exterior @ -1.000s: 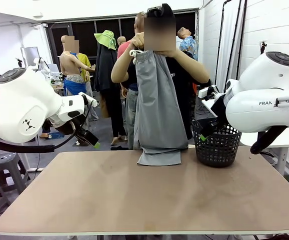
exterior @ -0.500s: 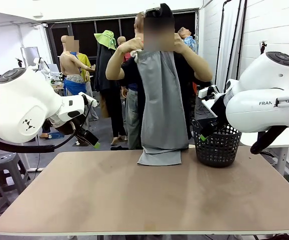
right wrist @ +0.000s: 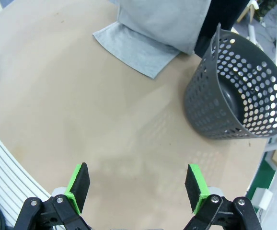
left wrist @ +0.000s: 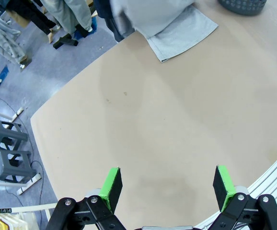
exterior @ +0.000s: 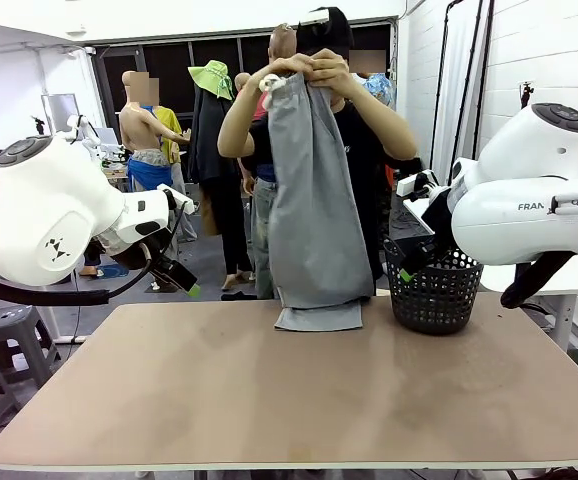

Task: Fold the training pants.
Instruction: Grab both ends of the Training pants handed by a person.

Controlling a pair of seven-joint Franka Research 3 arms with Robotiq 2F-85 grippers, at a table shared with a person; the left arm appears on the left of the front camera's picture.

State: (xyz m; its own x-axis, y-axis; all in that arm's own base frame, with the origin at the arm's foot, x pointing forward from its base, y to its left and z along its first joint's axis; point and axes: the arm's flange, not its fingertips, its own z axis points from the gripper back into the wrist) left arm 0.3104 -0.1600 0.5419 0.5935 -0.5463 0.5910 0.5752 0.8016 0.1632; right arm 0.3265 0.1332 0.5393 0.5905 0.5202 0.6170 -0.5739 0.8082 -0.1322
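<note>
Pants [exterior: 314,200] up at the far side, pinched at the waistband by a person's hands [exterior: 314,68] at head height; hang straight down, with the leg ends lying flat on the far edge of the surface [exterior: 289,400]. White drawstring [exterior: 269,84] dangling beside the hands. Black basket [exterior: 434,295] on the surface just right of the leg ends, apart from them. Left fingers [left wrist: 111,186] spread wide, holding nothing, raised off the far left corner and well left of the pants; seen from that wrist, bare surface between the green pads and the leg ends at the top edge. Right fingers [right wrist: 79,184] spread wide too, holding nothing, raised by the basket to the right of the pants; seen from that wrist, leg ends far ahead, basket at right, nothing touched.
</note>
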